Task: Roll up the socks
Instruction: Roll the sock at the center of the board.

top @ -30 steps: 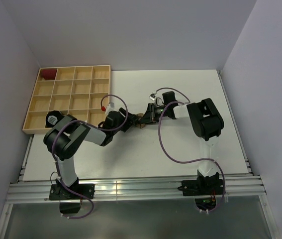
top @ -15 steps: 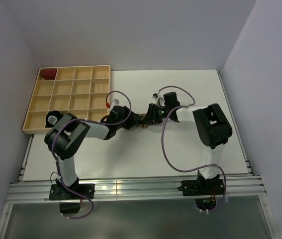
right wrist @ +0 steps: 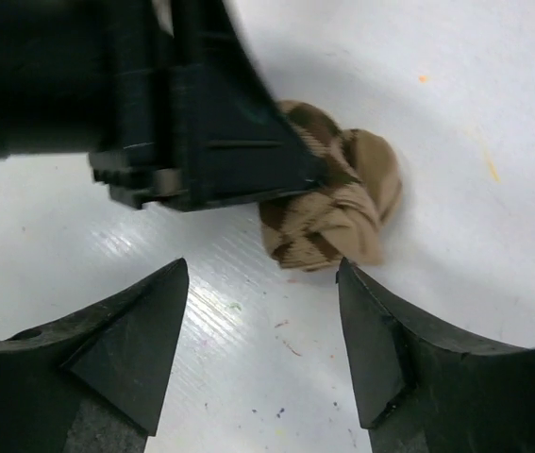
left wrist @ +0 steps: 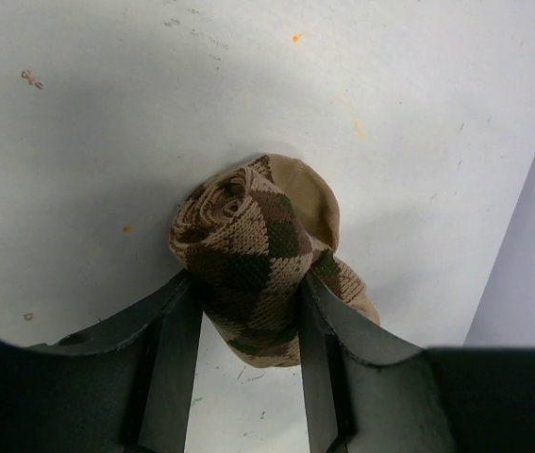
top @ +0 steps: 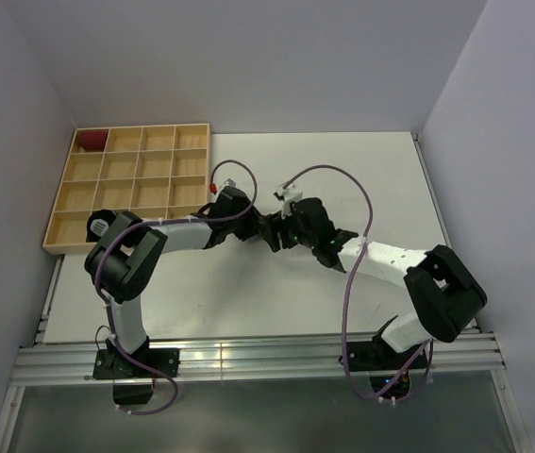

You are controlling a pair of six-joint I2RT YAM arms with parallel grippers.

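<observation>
The socks (left wrist: 253,250) are a tan and brown argyle roll lying on the white table, with the coiled end facing away in the left wrist view. My left gripper (left wrist: 245,288) is shut on the roll, one finger pressed against each side. In the right wrist view the socks (right wrist: 335,215) lie just beyond my right gripper (right wrist: 262,274), which stands open over bare table and touches nothing. The left gripper's dark finger (right wrist: 215,142) reaches in from the upper left onto the roll. From above, the left gripper (top: 258,226) and right gripper (top: 282,234) meet at mid-table and hide the roll.
A wooden tray (top: 130,184) of several compartments sits at the back left, with a dark red item (top: 91,140) in its far-left corner cell. Walls close the table on three sides. The right arm's cable (top: 347,283) loops above the table.
My right gripper has opened, let go of the socks and backed off, and its arm has swung down to the right. The left gripper has closed a little on the roll.
</observation>
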